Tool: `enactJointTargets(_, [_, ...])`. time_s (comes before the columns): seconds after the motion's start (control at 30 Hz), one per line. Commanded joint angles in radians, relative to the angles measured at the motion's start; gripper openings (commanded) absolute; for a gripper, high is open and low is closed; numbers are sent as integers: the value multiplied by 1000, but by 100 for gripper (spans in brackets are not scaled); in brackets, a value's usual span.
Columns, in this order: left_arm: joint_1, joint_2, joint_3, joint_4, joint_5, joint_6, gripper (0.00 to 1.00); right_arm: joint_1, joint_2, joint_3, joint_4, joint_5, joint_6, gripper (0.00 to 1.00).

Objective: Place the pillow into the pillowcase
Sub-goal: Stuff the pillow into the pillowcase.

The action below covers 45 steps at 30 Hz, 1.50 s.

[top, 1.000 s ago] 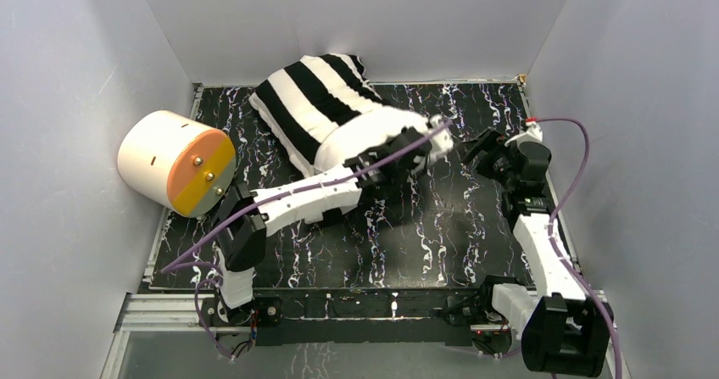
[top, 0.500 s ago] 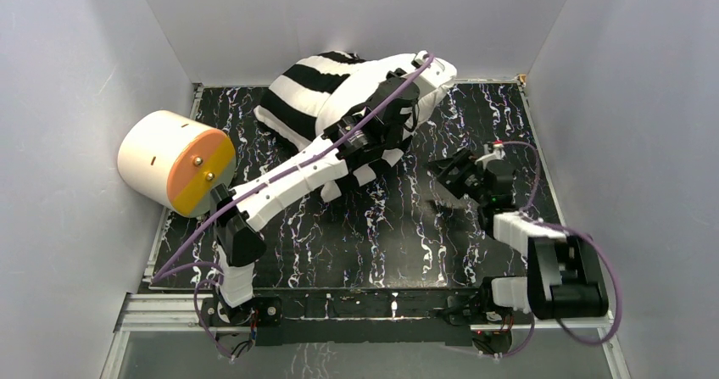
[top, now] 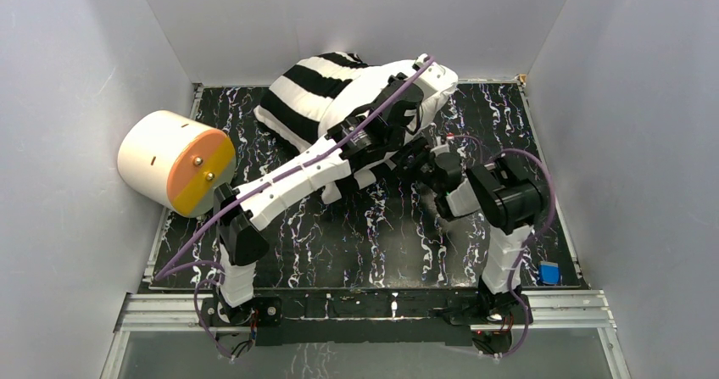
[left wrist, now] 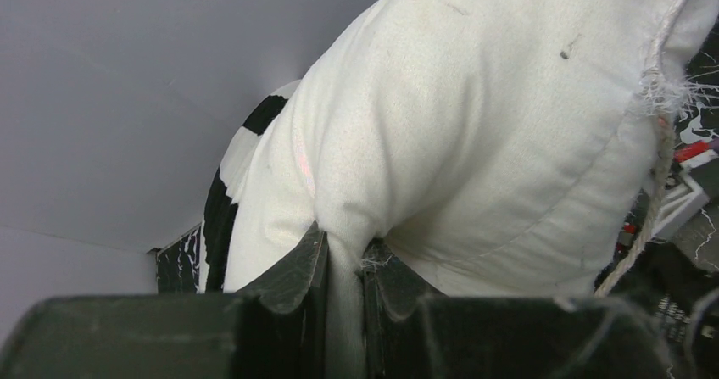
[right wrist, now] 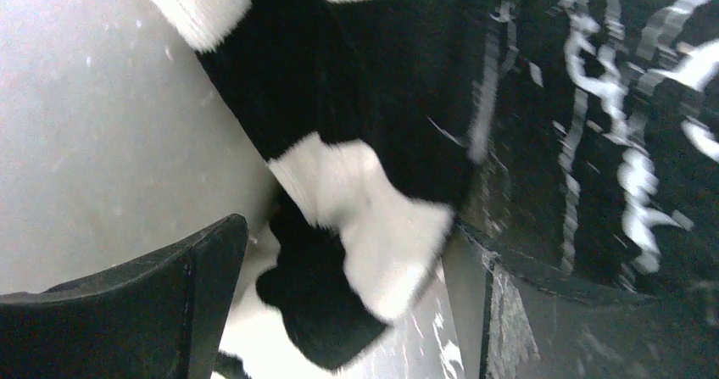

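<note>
The white pillow (top: 434,80) is lifted at the back of the table, its left part inside the black and white striped pillowcase (top: 303,85). My left gripper (top: 405,99) is shut on a pinch of the pillow's white fabric (left wrist: 343,260). In the left wrist view the pillow (left wrist: 475,125) fills the frame, with a pillowcase stripe (left wrist: 222,218) behind it. My right gripper (top: 422,160) sits just below the raised pillow. It is open (right wrist: 339,311), and a hanging edge of the pillowcase (right wrist: 365,218) dangles between its fingers (right wrist: 169,303).
A cream cylinder with an orange face (top: 174,160) lies at the left edge. The black marbled tabletop (top: 509,125) is boxed in by grey walls on three sides. A small blue item (top: 549,273) sits at the near right corner.
My left gripper has raised the pillow up and toward the back wall. My right arm has swung in from the right side to just below the pillow and the hanging pillowcase edge.
</note>
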<state>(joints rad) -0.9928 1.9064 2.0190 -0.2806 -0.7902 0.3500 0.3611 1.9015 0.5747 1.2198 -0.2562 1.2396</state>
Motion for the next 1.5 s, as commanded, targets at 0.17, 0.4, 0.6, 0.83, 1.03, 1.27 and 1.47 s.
enactJointTargets(0.17, [40,-27,67,24,-65,-41,0,115,177,193,350,93,82,48])
enactJointTargets(0.4, [128,-26,-77,3,-89,-86,0,21,-248,-20,250,-98,-91,0])
enactJointTargets(0.6, [208,18,-245,-13,-38,-203,0,4,-728,-55,-203,-171,-334,0])
enactJointTargets(0.83, [249,46,-429,17,8,-305,0,-23,-944,-19,-237,-303,-405,0])
enactJointTargets(1.03, [284,100,-538,41,27,-404,0,-21,-932,43,-122,-443,-406,0])
enactJointTargets(1.27, [289,-73,-531,16,316,-533,18,-19,-785,73,-76,-426,-372,0])
enactJointTargets(1.47, [258,-357,-540,104,883,-534,66,-21,-777,122,-215,-350,-403,0])
